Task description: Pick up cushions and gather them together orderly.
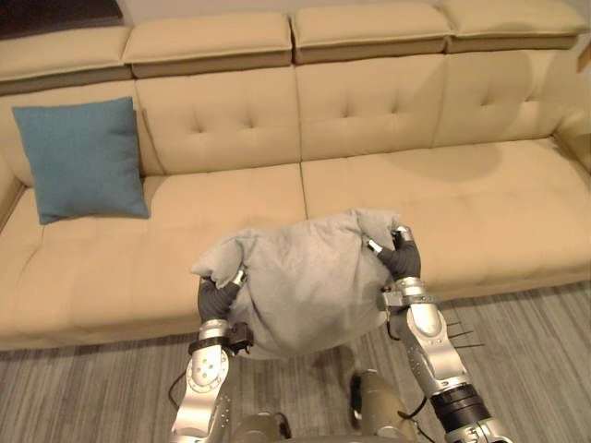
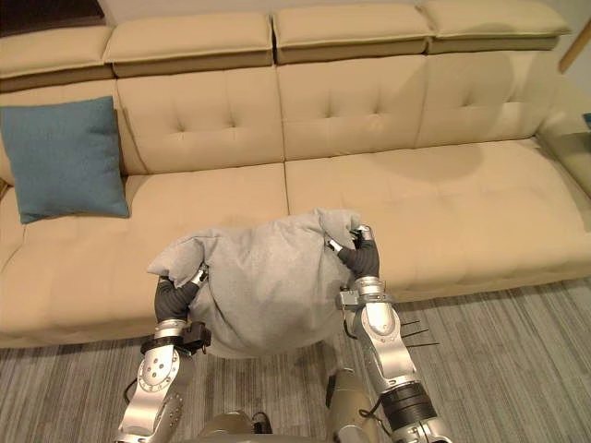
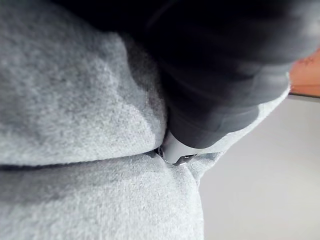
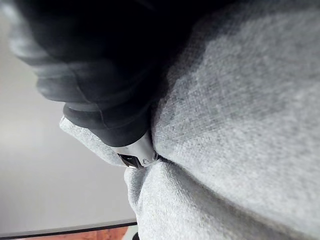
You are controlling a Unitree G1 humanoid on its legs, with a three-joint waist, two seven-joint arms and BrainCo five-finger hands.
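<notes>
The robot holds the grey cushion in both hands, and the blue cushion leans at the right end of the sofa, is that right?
No. The blue cushion leans at the left end of the sofa, as the left eye view shows. The left hand and right hand do grip the grey cushion.

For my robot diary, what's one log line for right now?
held: grey cushion | grip: left robot hand, right robot hand, opposite sides | blue cushion: on sofa, left end
</notes>
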